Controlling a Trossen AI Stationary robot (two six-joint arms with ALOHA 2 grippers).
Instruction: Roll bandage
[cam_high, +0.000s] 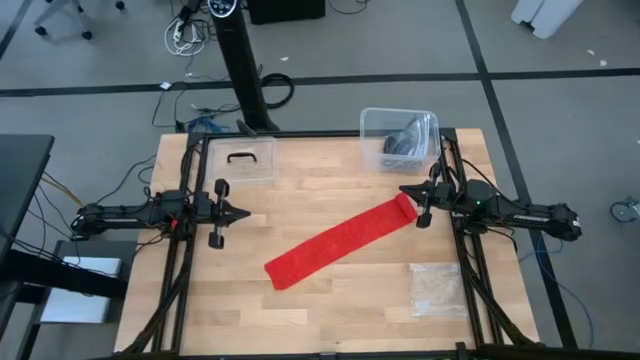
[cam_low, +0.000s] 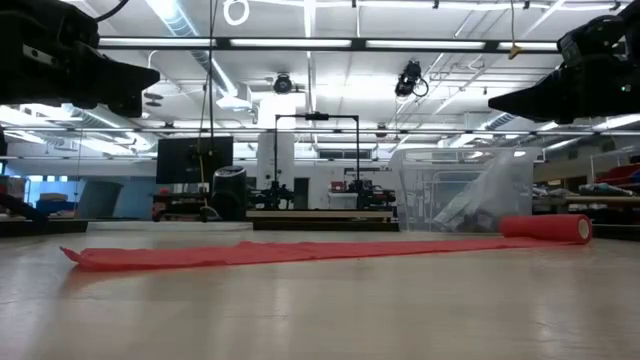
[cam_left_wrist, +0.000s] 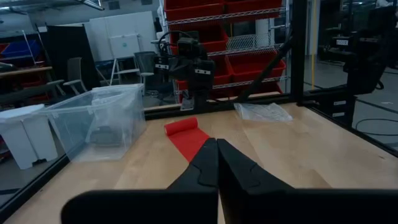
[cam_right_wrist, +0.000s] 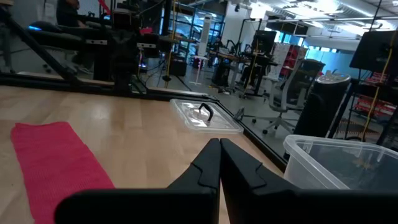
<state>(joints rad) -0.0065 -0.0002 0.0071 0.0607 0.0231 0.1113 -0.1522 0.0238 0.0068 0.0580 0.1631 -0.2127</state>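
Two dark arms flank a bright red bandage (cam_high: 340, 242) lying mostly flat and diagonal across the wooden tabletop (cam_high: 330, 310), its far end already curled into a small roll (cam_low: 547, 228) just below the clear plastic bin (cam_high: 398, 138). Soft, light and limp, the fabric would likely bunch or slip rather than hold a shape, so the sensible place to take hold looks to be that rolled end. Right end effector (cam_high: 421, 200) hangs just beside the roll, nearest the bin, fingers pressed together and empty. Left end effector (cam_high: 233, 213), also pinched closed and empty, waits well apart from the bin, short of the bandage's flat end.
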